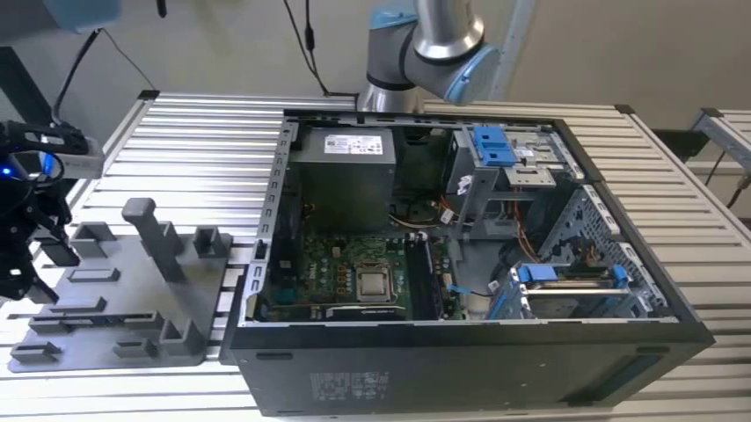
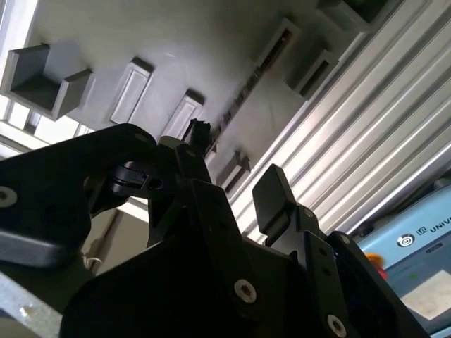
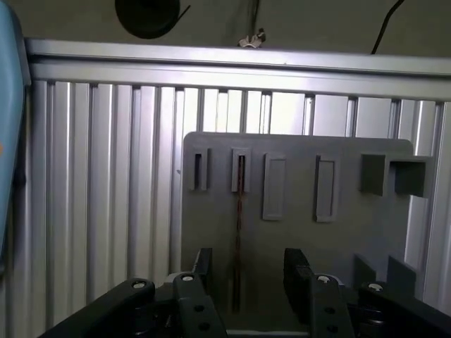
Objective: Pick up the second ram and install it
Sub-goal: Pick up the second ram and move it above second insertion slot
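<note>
Pick-up step, as judged: the tool [image 3: 250,264], half open and empty, hovers over the fixture plate [image 3: 338,246], where the second ram [image 3: 238,232] stands edge-on in its slot; grasping calls for centring the jaws across it.

Clear gap between spread fingers of gripper [image 3: 250,271], in line with second ram [image 3: 238,225] standing edge-up in fixture plate [image 3: 352,246] slot. Low raised holders [image 3: 273,186] alongside. Tall post [image 1: 141,224] nearby. Open-topped computer case [image 1: 470,374] beside plate.
</note>
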`<state>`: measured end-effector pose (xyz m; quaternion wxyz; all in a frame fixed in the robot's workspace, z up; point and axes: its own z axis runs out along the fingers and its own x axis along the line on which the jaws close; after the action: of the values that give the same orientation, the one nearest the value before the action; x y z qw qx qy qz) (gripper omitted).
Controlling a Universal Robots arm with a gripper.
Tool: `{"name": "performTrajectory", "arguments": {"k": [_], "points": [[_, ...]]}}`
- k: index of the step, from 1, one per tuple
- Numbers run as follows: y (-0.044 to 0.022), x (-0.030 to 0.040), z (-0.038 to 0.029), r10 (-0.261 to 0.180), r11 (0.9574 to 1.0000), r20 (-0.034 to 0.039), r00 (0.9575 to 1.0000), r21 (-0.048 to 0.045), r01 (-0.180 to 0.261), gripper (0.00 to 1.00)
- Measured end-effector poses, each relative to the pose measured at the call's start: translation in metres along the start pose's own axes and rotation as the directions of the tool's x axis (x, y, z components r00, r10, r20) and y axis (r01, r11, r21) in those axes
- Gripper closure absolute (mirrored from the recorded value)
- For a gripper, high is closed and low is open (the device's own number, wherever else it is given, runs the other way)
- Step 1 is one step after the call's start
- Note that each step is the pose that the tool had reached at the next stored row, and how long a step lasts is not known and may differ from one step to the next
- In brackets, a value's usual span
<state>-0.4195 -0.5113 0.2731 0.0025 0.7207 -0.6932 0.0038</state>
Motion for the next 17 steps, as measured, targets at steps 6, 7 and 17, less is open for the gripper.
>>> {"name": "performTrajectory", "arguments": {"k": [6, 7, 17], "points": [[0.0000, -0.0001, 0.0071, -0.008, 1.0000, -0.0003, 1.0000, 0.0004, 0.008, 0.46], [0.0000, -0.0001, 0.0081, -0.009, 1.0000, -0.0003, 1.0000, 0.0004, 0.009, 0.46], [0.0001, 0.0001, 0.0157, -0.015, 0.9999, -0.0019, 0.9999, 0.0004, 0.015, 0.46]]}}
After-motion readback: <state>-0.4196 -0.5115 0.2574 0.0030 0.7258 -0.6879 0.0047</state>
